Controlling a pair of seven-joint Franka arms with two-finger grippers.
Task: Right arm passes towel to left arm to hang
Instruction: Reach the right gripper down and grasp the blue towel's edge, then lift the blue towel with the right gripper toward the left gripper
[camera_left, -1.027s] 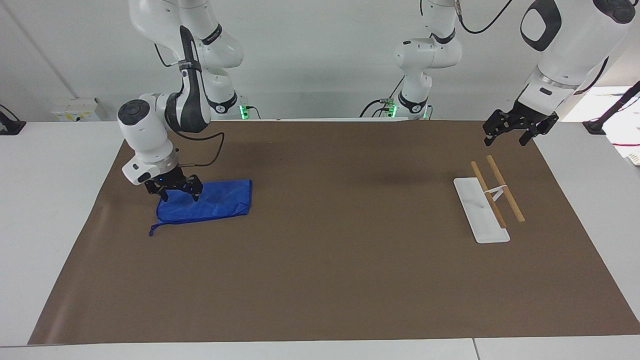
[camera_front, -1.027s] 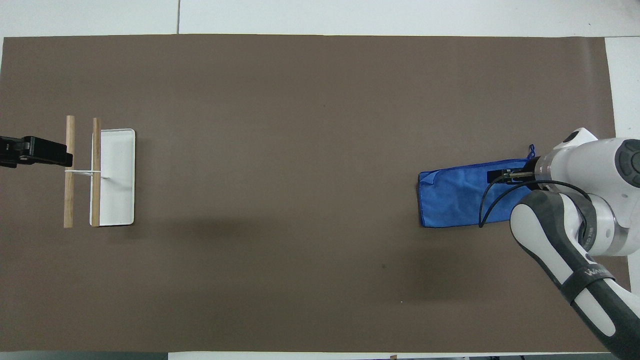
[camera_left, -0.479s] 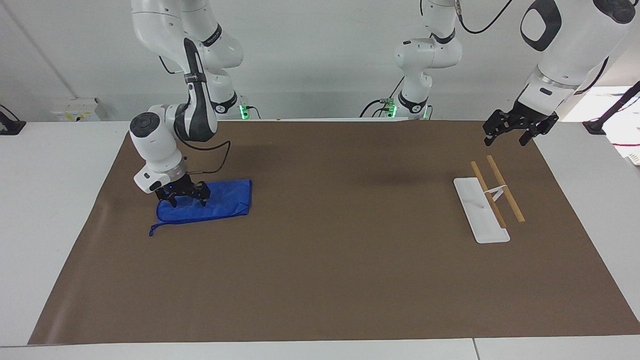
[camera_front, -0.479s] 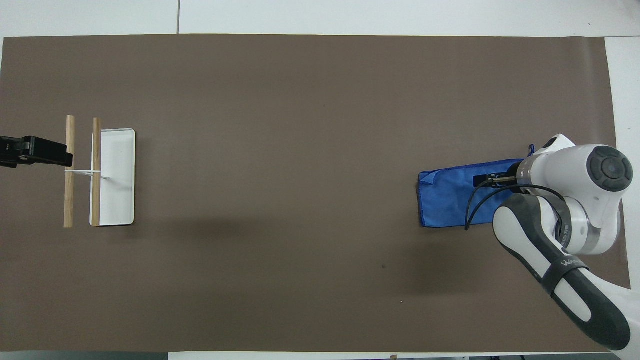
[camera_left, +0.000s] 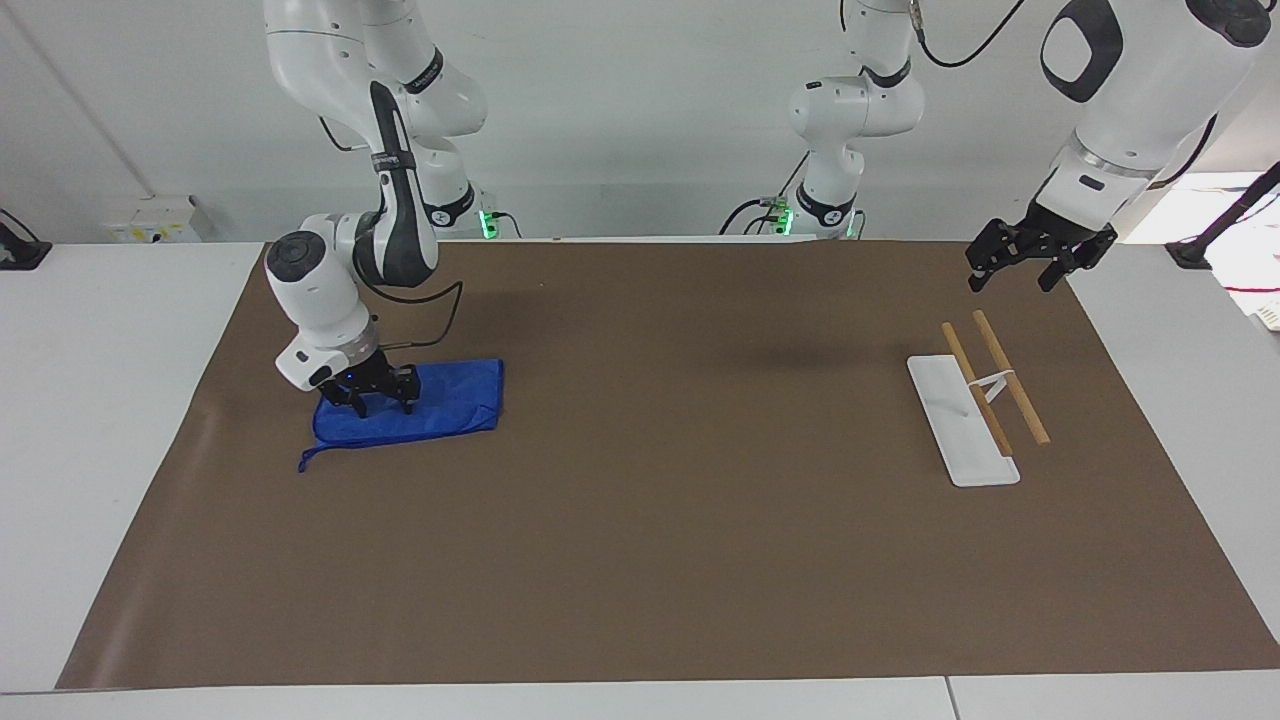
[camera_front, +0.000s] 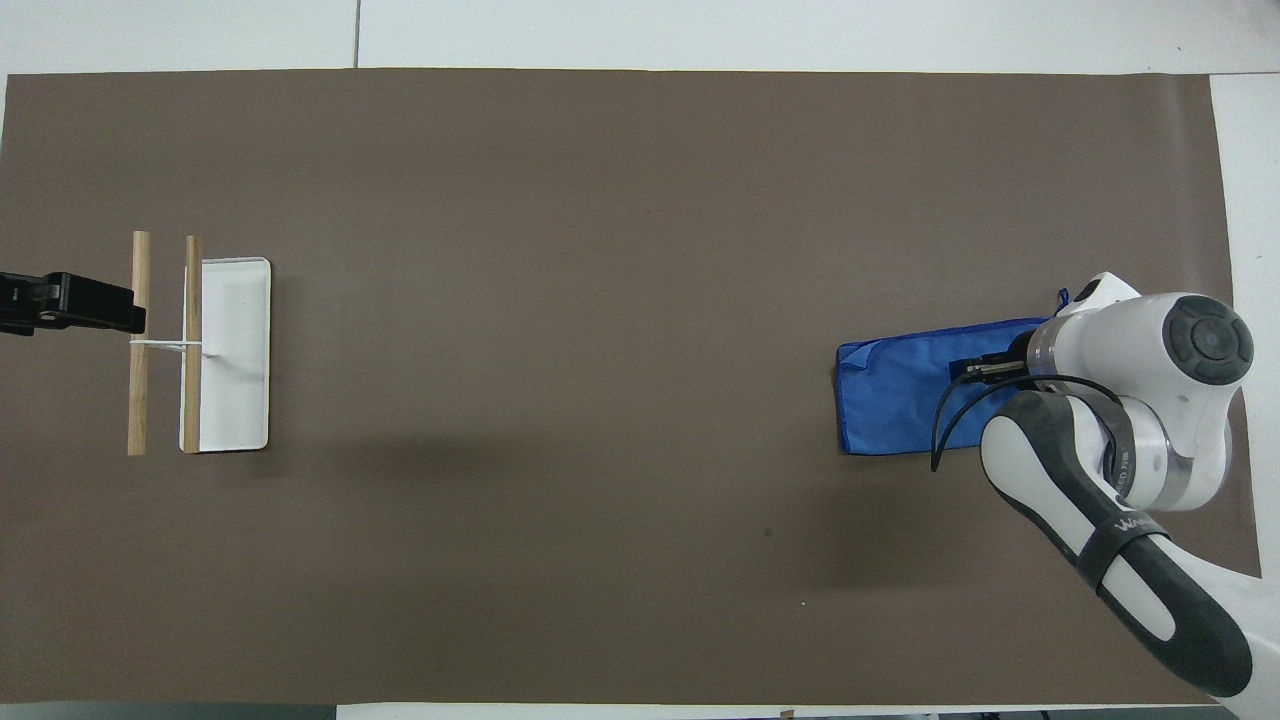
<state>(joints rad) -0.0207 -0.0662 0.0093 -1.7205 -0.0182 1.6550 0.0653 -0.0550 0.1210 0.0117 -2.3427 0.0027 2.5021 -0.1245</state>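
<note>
A: So, where does the towel (camera_left: 420, 408) sit?

B: In the facing view it lies flat on the brown mat (camera_left: 650, 520), in the left half of the frame at about mid height. In the overhead view the same blue cloth shows at the right side of the frame, partly under the right arm (camera_front: 1120, 470). Its thin cord loop (camera_left: 305, 462) trails off the lower left corner of the cloth in the facing view.

A: And the right gripper (camera_left: 378, 400)?

B: It is down on the towel's end toward the left of the facing frame, tips pressed at the cloth. The two fingers stand wide apart, still closing, straddling a bit of fabric; they have not pinched it yet. The towel is not lifted.

A: What of the left arm (camera_left: 1130, 90)?

B: It waits at the upper right of the facing frame. The left gripper (camera_left: 1030, 268) hangs in the air over the mat's upper right corner, fingers spread wide and holding nothing. In the overhead view only its black tip shows at the left edge.

A: Anything else on the mat?

B: Just below that gripper in the facing view stands a small rack (camera_left: 985, 385), two wooden rods on a white base (camera_left: 950, 420), well apart from the towel.
</note>
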